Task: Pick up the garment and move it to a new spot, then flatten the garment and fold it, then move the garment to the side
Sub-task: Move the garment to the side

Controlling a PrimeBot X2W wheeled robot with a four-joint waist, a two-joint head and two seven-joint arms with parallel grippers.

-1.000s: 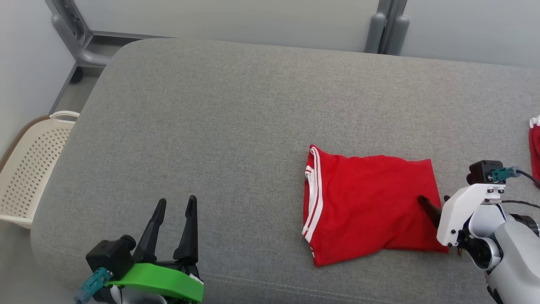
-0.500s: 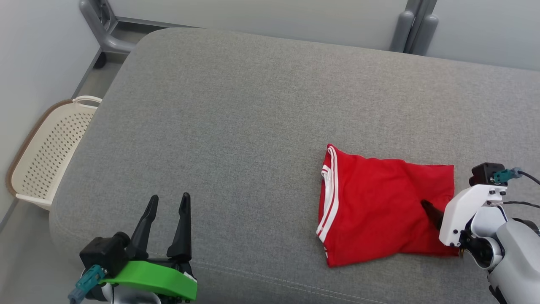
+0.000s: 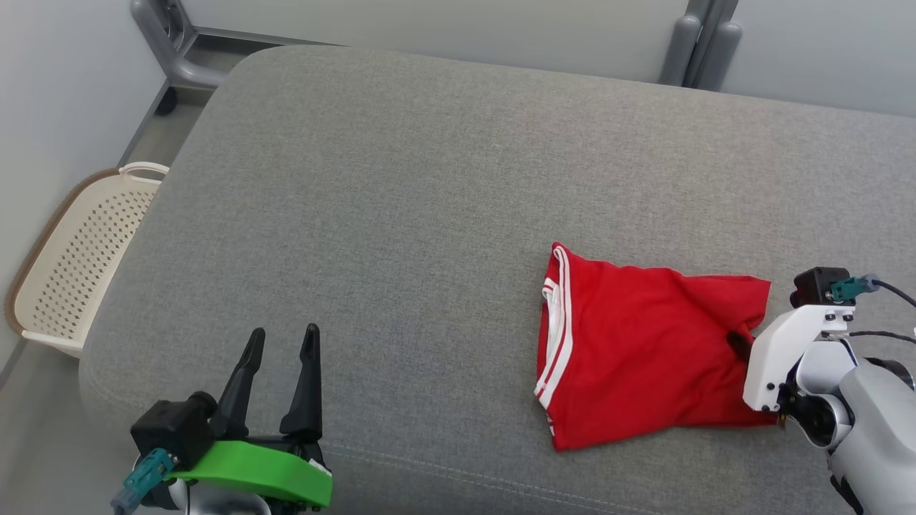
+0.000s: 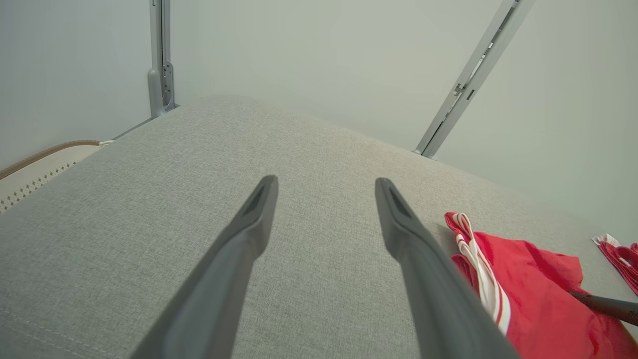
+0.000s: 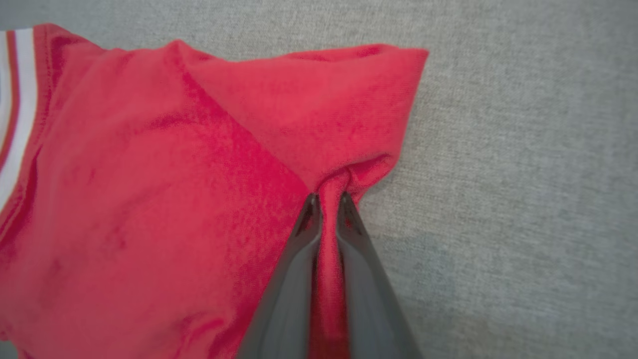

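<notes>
Fingers of left gripper (image 3: 283, 331): spread wide with nothing between them; held raised over the near left part of the grey cushion (image 3: 429, 214), well apart from the cloth.
Garment (image 3: 644, 357): red with white stripes along its left edge; laid on the right half of the cushion, near the front edge. A compact, roughly four-sided shape is seen, with layers doubled at the striped edge and the right edge drawn up into a bunch.
Fingers of right gripper (image 5: 327, 197): pressed together on a narrow ridge of red cloth at the garment's right edge; the fold is pinched between the tips and wrinkles are pulled toward them.
Second red piece (image 4: 618, 254): glimpsed at the far right of the cushion, apart from the garment.
Judged done: moving, flattening and folding, since the garment is already laid as a small layered packet and not spread out or crumpled.
Judged in hand: the grasp for the last move to the side.
Judged left: the packet is to be carried or slid sideways, set down without being unfolded, and released.
</notes>
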